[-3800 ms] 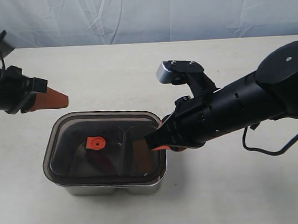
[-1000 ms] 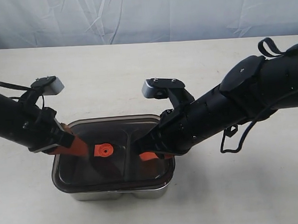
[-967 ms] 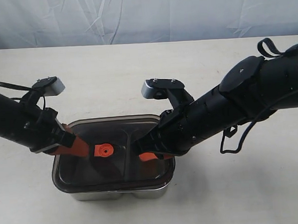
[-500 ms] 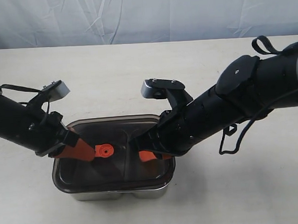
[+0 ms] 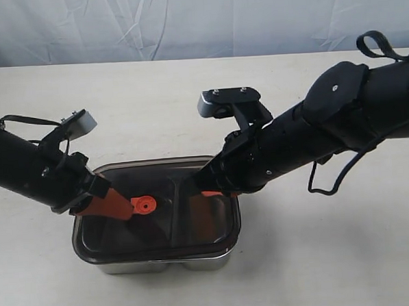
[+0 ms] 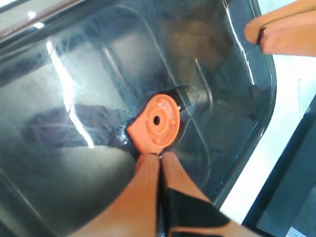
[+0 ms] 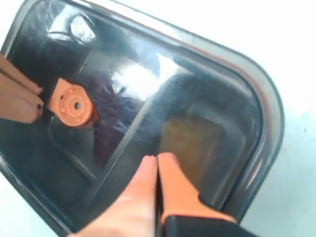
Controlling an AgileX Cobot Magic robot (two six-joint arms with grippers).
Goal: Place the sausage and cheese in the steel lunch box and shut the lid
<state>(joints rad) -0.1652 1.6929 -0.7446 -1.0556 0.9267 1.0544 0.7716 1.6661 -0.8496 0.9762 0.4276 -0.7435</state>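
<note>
Right gripper (image 5: 210, 192) is low over the lid (image 5: 201, 225), its 2 orange fingers (image 7: 170, 182) pressed together on nothing. That lid sits flat on the steel lunch box (image 5: 162, 263). Left gripper (image 5: 124, 211) is likewise clenched and empty, its fingertips (image 6: 148, 168) touching the rim of the orange valve tab (image 6: 157, 123). Through the smoky plastic, the cheese (image 7: 192, 140) shows dimly just beyond the right fingertips, and a dull red shape, likely the sausage (image 7: 104, 136), lies beside the tab.
</note>
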